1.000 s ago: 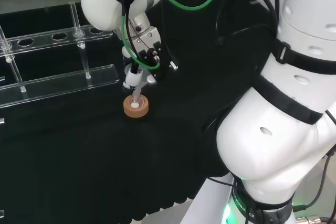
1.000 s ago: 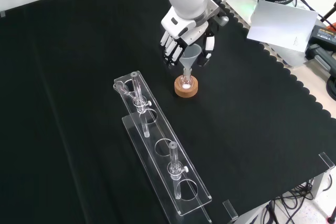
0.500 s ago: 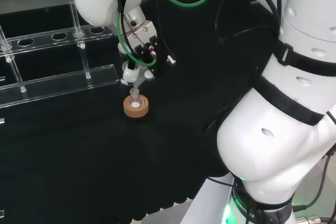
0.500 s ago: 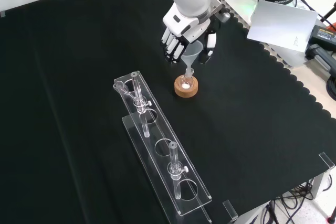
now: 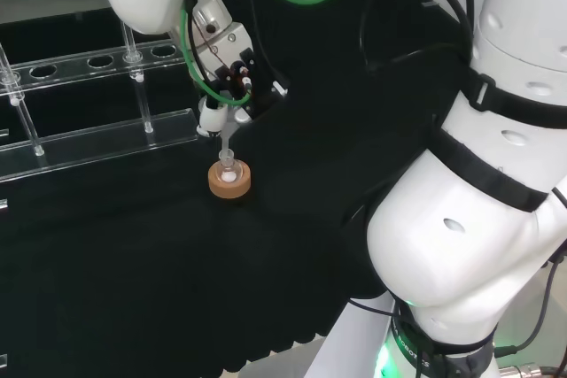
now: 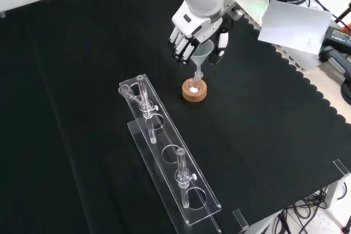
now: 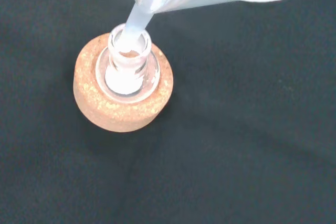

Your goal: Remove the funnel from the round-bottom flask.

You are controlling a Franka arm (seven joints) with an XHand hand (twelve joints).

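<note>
- Hand [image 6: 198, 28] poised above the cork ring [image 6: 194, 91], fingers [image 6: 179, 47] and thumb curled round the cone of the clear funnel [image 6: 202, 54], seen from the front.
- Funnel held upright or nearly so, cone up in the hand, thin stem pointing down to the neck of the round-bottom flask [image 7: 127, 62].
- In the wrist view, tip of the stem just at the flask's mouth; cannot tell whether barely inside the neck or just clear of it.
- Flask seated in the cork ring, small clear body with something white showing at the bottom.
- Cork ring flat on the black surface [image 6: 82, 80], near the middle of the cloth in the front view.
- In the head view, hand [image 5: 223, 86] up and slightly left of the cork ring [image 5: 229, 180], funnel stem hanging between the two.
- Clear plastic rack [image 6: 170, 160] to the lower left of the ring in the front view, apart from it, with upright posts and round holes.
</note>
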